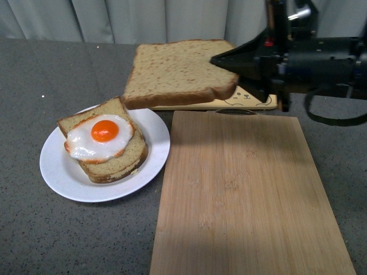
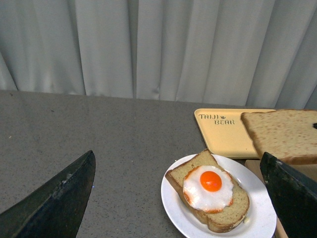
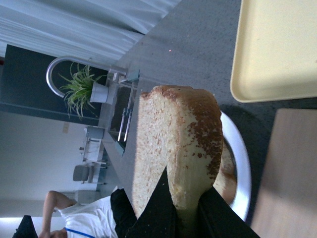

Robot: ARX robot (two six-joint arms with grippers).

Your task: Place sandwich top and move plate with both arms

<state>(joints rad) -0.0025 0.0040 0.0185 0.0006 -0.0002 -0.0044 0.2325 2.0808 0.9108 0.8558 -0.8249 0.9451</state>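
The tray [image 2: 223, 139] bears the only writing: "TAIJI BEAR", as far as the left wrist view lets it be read, in dark letters at one corner. A small bear face is drawn on the edge that shows in the front view.

There is one of each thing: one tray, one plate [image 1: 57, 172], one board [image 1: 246, 189], one egg [image 1: 100, 137] and one sandwich top [image 1: 178, 71]. The exception is the bread under the egg, which looks like two stacked slices [image 1: 123, 157].

The sandwich top is in the air, roughly level, at about 1 o'clock from the plate and over the tray's near edge. The right gripper [image 1: 226, 60] reaches in from 3 o'clock, its jaws clamped on the slice's crust edge.

The plate sits on the grey table [image 1: 34, 86] at 9 o'clock from the board, its rim just beside the board's edge. The tray lies at 12 o'clock from the board.

The left gripper [image 2: 177, 154] shows only in the two wrist views, with its jaws wide apart and nothing between them.
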